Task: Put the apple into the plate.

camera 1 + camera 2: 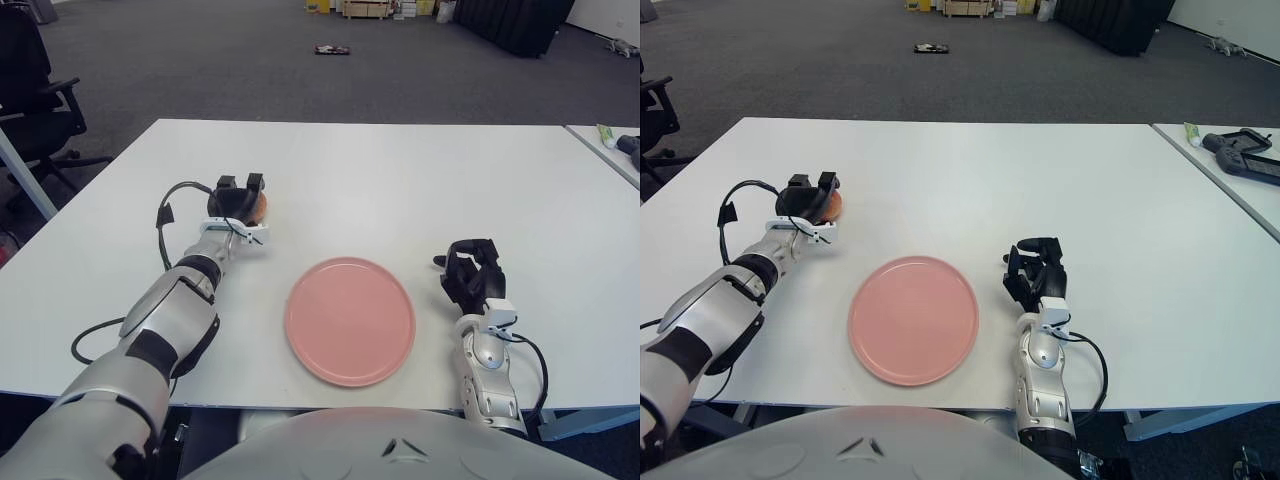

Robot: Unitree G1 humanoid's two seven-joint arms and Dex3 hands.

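Note:
An orange-red apple (260, 207) sits on the white table (400, 180), left of and beyond the pink plate (350, 320), and is mostly hidden by my left hand. My left hand (238, 200) reaches forward and its black fingers are closing around the apple at table height. The plate lies empty near the table's front edge. My right hand (470, 272) shows to the right of the plate, its fingers loosely bent and holding nothing.
A second table (1240, 185) at the right carries a green tube (1191, 131) and a black device (1245, 155). A black office chair (30, 90) stands off the table's left. A black cable (165, 215) loops beside my left wrist.

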